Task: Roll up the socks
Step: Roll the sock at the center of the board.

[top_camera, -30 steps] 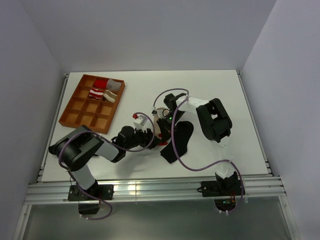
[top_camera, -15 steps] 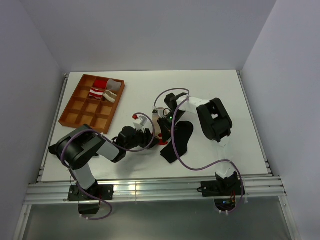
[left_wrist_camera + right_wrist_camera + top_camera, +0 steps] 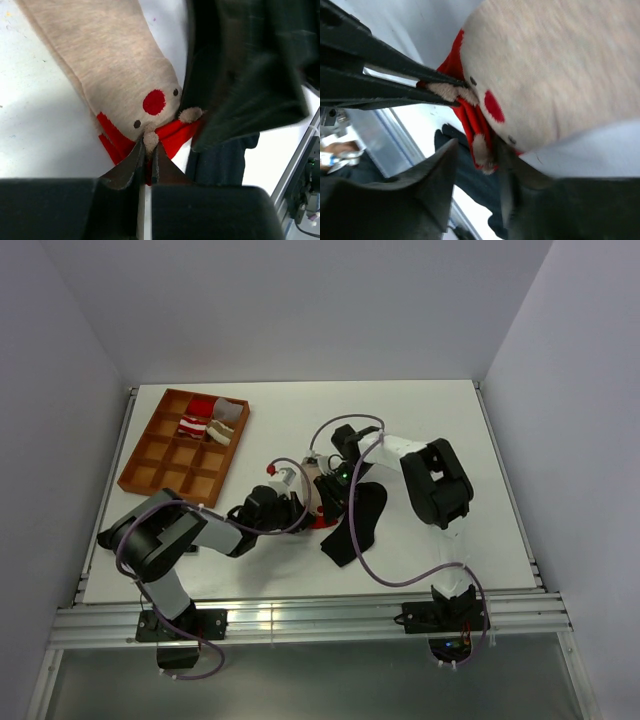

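A beige sock [image 3: 115, 65] lies flat on the white worktop [image 3: 30, 125], its red end (with a red nose, two dark eyes, fuzzy ears) touching a rumpled plain black sock [image 3: 370, 505].

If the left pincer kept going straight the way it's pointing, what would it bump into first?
The beige sock. The left pincer is shut on a fuzzy nub at its red end, so going straight on it would likely push into the face with the red nose.
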Motion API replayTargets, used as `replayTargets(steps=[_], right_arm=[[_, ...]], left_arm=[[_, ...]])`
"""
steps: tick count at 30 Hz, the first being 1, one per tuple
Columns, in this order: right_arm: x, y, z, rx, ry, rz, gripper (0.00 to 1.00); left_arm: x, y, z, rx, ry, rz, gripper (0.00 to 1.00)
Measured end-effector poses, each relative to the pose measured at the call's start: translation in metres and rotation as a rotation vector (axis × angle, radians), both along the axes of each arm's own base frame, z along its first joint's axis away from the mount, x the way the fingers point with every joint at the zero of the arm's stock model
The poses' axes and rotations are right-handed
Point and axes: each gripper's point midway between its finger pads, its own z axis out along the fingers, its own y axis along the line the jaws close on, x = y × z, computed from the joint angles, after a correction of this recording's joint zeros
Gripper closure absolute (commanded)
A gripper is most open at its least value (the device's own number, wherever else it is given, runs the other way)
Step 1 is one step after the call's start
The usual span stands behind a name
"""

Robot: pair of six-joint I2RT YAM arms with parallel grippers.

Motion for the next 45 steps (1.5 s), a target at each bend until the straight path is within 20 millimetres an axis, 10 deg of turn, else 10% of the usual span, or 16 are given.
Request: replayTargets(steps=[24, 34, 45], right_arm=[[0.017, -0.045, 0.051, -0.028, -0.656, 0.076, 0.48], [-0.043, 0.003, 0.049, 0.066, -0.934, 0.404, 0.48], [-0.063, 0.033, 0.045, 0.12, -1.076, 0.585, 0.52]], left_arm=[[-0.022, 0.024, -0.002, 0.018, 0.427, 0.048, 1.0], [-0.033, 0.032, -0.004, -0.021, 0.57, 0.042, 1.0], [-0.044, 0.03, -0.006, -0.059, 0.654, -0.004, 1.0]])
